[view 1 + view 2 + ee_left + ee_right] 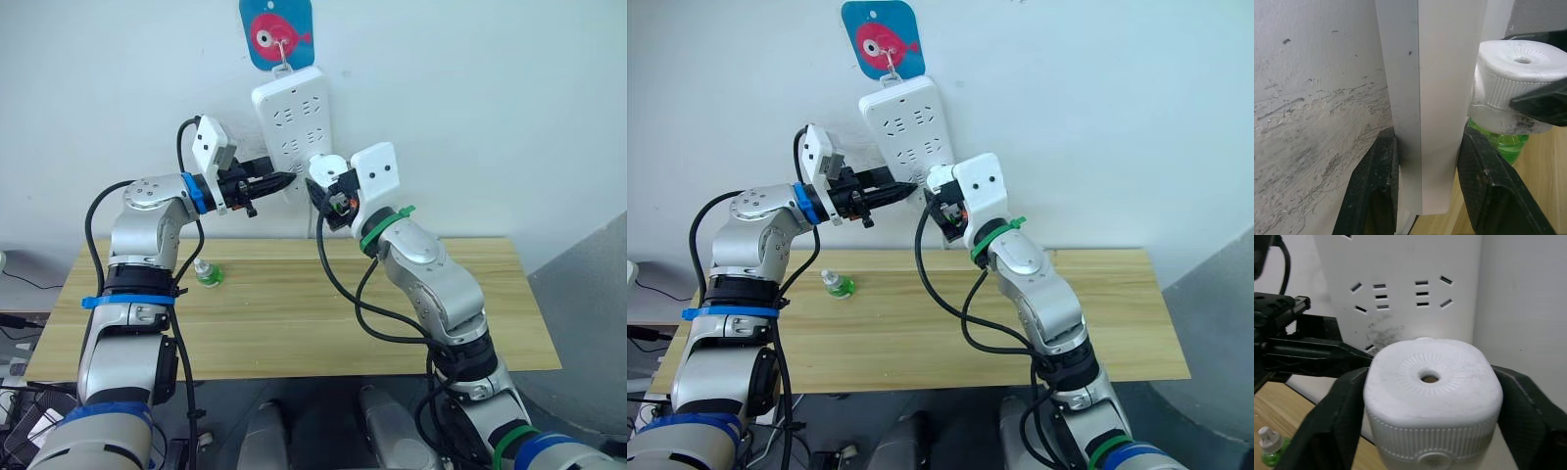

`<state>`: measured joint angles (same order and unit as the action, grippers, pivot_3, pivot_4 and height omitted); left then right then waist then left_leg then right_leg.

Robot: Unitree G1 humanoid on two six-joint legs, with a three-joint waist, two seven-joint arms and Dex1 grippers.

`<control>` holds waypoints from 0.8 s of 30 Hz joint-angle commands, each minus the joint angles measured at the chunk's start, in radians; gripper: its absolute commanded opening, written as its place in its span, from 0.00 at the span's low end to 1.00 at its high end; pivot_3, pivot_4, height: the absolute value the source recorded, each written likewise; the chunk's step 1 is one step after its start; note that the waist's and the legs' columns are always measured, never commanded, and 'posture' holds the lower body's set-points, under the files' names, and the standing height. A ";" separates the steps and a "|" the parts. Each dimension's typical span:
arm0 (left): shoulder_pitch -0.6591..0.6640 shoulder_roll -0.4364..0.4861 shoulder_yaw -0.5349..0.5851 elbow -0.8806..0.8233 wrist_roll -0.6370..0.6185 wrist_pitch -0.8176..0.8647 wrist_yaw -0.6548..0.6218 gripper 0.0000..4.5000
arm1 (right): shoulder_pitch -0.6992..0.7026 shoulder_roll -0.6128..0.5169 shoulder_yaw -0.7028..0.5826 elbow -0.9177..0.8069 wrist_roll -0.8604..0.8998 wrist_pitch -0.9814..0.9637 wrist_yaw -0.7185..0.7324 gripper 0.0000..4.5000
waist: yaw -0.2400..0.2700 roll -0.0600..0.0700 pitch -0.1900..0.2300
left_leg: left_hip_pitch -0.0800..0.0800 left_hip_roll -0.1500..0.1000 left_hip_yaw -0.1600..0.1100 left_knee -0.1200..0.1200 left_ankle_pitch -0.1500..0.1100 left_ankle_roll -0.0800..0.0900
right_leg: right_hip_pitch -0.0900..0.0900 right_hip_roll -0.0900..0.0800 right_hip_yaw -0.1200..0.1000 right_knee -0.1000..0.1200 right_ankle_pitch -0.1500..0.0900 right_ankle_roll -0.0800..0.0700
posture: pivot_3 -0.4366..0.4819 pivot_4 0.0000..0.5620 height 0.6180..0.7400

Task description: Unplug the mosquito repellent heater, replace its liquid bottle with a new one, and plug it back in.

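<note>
From the head views, the right gripper (328,186) closes on the heater (327,168) against the lower end of the power strip (291,116), while the left gripper (904,188) clamps that strip's edge. The left wrist view shows the heater's green bottle (1503,143) pointing downward. In the right wrist view, the spare bottle (1270,451) stands on the table (1273,406) below.

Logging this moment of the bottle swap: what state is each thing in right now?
mosquito repellent heater: at the power strip's lower end, about to be gripped from both sides.
liquid bottle: mounted under the heater.
new one: upright on the table, capped.
power strip: hanging on the wall, lower edge clamped.
left gripper: shut on the strip.
right gripper: closing on the heater.
</note>
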<state>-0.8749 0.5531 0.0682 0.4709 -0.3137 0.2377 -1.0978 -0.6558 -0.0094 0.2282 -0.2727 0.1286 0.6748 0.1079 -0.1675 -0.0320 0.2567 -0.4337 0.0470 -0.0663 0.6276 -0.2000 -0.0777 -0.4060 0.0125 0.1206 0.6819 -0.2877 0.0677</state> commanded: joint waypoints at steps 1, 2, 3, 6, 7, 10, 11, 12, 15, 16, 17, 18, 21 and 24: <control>0.007 0.003 -0.007 -0.022 0.010 -0.004 0.013 0.29 | -0.003 0.005 -0.014 -0.043 -0.010 -0.013 0.000 0.66 | 0.000 0.000 0.000 | 0.000 0.000 0.000 0.000 0.000 0.000 | 0.000 0.000 0.000 0.000 0.000 0.000 | 0.20 0.47 1.00; 0.007 0.003 -0.007 -0.019 0.011 -0.005 0.014 0.29 | 0.002 0.002 -0.013 -0.053 -0.010 -0.009 0.001 0.66 | 0.000 0.000 0.000 | 0.000 0.000 0.000 0.000 0.000 0.000 | 0.000 0.000 0.000 0.000 0.000 0.000 | 0.19 0.47 1.00; 0.007 0.003 -0.007 -0.017 0.012 -0.005 0.016 0.29 | 0.008 0.000 -0.014 -0.065 -0.009 -0.003 0.002 0.66 | 0.000 0.000 0.000 | 0.000 0.000 0.000 0.000 0.000 0.000 | 0.000 0.000 0.000 0.000 0.000 0.000 | 0.19 0.47 1.00; 0.009 0.006 -0.010 -0.007 0.024 -0.018 0.026 0.29 | 0.025 -0.012 -0.021 -0.121 0.003 0.030 0.007 0.66 | 0.002 0.000 0.000 | 0.000 0.000 0.000 0.000 0.000 0.000 | 0.000 0.000 0.000 0.000 0.000 0.000 | 0.19 0.47 1.00; 0.008 0.008 -0.012 0.000 0.032 -0.027 0.032 0.29 | 0.032 -0.018 -0.027 -0.153 0.013 0.054 0.011 0.66 | 0.003 0.000 0.000 | 0.000 0.000 -0.001 -0.001 0.000 0.000 | 0.000 0.000 -0.001 0.000 0.000 0.000 | 0.19 0.48 1.00; 0.009 0.015 -0.012 0.021 0.046 -0.055 0.045 0.29 | 0.058 -0.044 -0.044 -0.253 0.044 0.134 0.027 0.66 | 0.004 0.000 0.000 | -0.001 -0.001 -0.002 -0.001 0.000 0.000 | 0.000 -0.001 -0.002 -0.001 0.000 0.000 | 0.20 0.48 1.00; 0.009 0.018 -0.013 0.027 0.050 -0.063 0.049 0.29 | 0.067 -0.050 -0.050 -0.284 0.054 0.163 0.031 0.66 | 0.003 0.000 0.000 | -0.001 -0.001 -0.002 -0.002 0.000 0.000 | 0.000 -0.001 -0.002 -0.002 0.000 0.000 | 0.20 0.48 1.00; 0.010 0.022 -0.013 0.032 0.054 -0.070 0.052 0.29 | 0.074 -0.055 -0.056 -0.312 0.062 0.190 0.034 0.66 | 0.002 0.000 0.000 | -0.001 -0.001 -0.002 -0.001 0.000 0.000 | 0.000 -0.001 -0.002 -0.002 0.000 0.000 | 0.20 0.48 1.00; 0.018 0.030 -0.013 0.044 0.061 -0.091 0.062 0.29 | 0.096 -0.073 -0.075 -0.388 0.088 0.261 0.041 0.66 | -0.003 0.001 0.001 | -0.001 0.000 -0.002 0.000 0.000 0.000 | 0.000 0.000 -0.001 0.000 0.000 0.000 | 0.19 0.48 1.00; 0.024 0.033 -0.013 0.043 0.062 -0.098 0.066 0.29 | 0.103 -0.077 -0.083 -0.408 0.097 0.281 0.043 0.66 | -0.005 0.001 0.001 | -0.001 0.000 -0.002 0.000 0.000 0.000 | 0.000 0.000 -0.001 0.000 -0.001 0.001 | 0.19 0.48 1.00; 0.032 0.036 -0.013 0.041 0.063 -0.101 0.073 0.29 | 0.109 -0.079 -0.091 -0.422 0.104 0.297 0.044 0.66 | -0.008 0.001 0.001 | 0.000 0.000 -0.002 0.000 0.001 0.000 | 0.000 0.000 -0.001 0.000 -0.001 0.002 | 0.19 0.47 1.00; 0.043 0.040 -0.012 0.034 0.064 -0.107 0.077 0.29 | 0.115 -0.084 -0.100 -0.431 0.111 0.307 0.046 0.66 | -0.013 0.001 0.001 | 0.000 0.000 -0.001 0.000 0.001 0.000 | 0.000 0.001 0.000 0.000 -0.002 0.002 | 0.18 0.47 1.00; 0.091 0.049 0.007 0.000 0.056 -0.128 0.093 0.29 | 0.129 -0.091 -0.127 -0.437 0.125 0.318 0.048 0.66 | -0.027 0.001 0.000 | 0.001 0.000 -0.001 0.001 0.003 0.000 | 0.001 0.001 0.001 0.000 -0.001 0.002 | 0.18 0.46 1.00; 0.167 0.074 0.016 -0.059 0.068 -0.161 0.092 0.52 | 0.131 -0.093 -0.149 -0.430 0.134 0.318 0.045 0.66 | -0.043 0.002 0.000 | 0.001 0.000 0.002 0.000 0.003 0.000 | 0.001 0.001 0.003 0.000 -0.001 0.003 | 0.18 0.44 1.00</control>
<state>-0.7522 0.6058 0.0822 0.4443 -0.2715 0.1032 -1.0112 -0.5208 -0.1028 0.1069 -0.6602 0.2509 1.0039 0.1520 -0.2103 -0.0304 0.2569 -0.4323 0.0474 -0.0640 0.6273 -0.1972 -0.0780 -0.4061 0.0131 0.1246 0.6819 -0.2882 0.0710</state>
